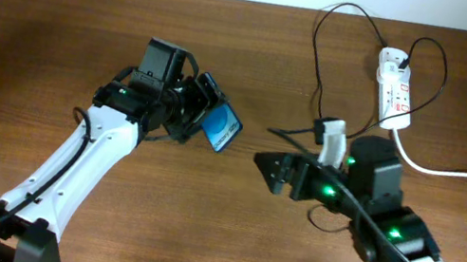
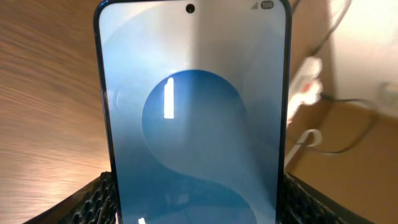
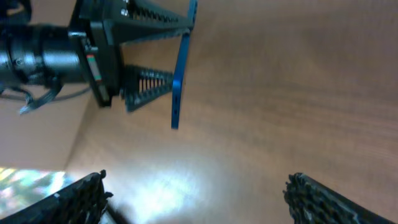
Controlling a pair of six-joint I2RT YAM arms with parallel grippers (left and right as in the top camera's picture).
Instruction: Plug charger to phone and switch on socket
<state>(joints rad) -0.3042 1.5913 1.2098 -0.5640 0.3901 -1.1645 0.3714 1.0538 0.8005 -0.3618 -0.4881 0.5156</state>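
Left gripper (image 1: 198, 110): clamped on phone (image 1: 224, 130), which sticks out beyond its fingertips.
Right gripper (image 1: 276, 172): jaws wide, empty; phone straight ahead, apart.

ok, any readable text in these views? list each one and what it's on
"100": battery badge, top right corner of the phone screen, left wrist view.
Phone screen in the overhead view: any print is too small to read.
Red marks on the socket: too small to read.
Right wrist view: no text.
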